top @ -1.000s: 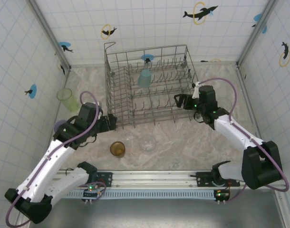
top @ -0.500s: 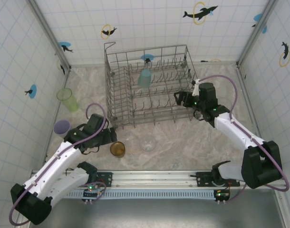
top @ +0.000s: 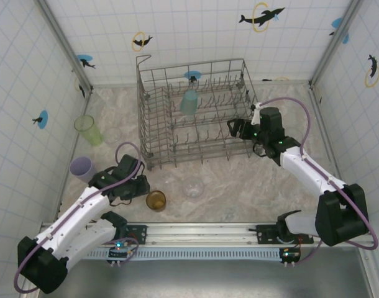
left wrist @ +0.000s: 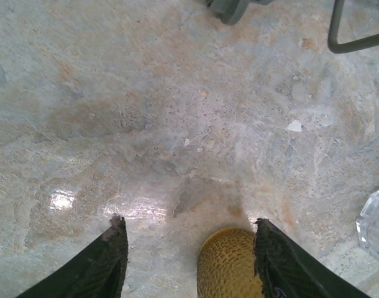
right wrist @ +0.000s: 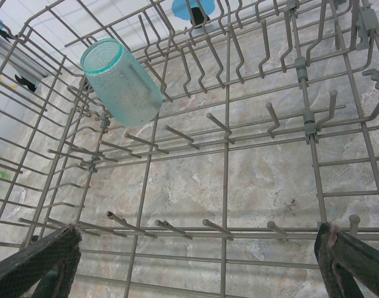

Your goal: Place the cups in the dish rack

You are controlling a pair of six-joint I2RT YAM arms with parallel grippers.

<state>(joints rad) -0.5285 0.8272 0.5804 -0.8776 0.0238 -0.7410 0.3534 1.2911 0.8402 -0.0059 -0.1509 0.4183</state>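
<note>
The dish rack [top: 153, 124] stands toward the back of the table [top: 239, 180], and a teal cup [top: 189, 102] lies tilted among its tines. Just in front of the rack's left corner, the left gripper [top: 144, 186] is down at the amber cup [top: 155, 200]. Its fingers are spread either side of the cup, one close against it and the other clear, so the cup is not clamped. A clear cup [top: 193, 186] sits in front of the rack's middle. The green cup [top: 88, 129] and lavender cup [top: 81, 167] stand well left of the rack. The right gripper [top: 234, 130] hangs at the rack's right side, fingers spread wide, holding nothing.
</note>
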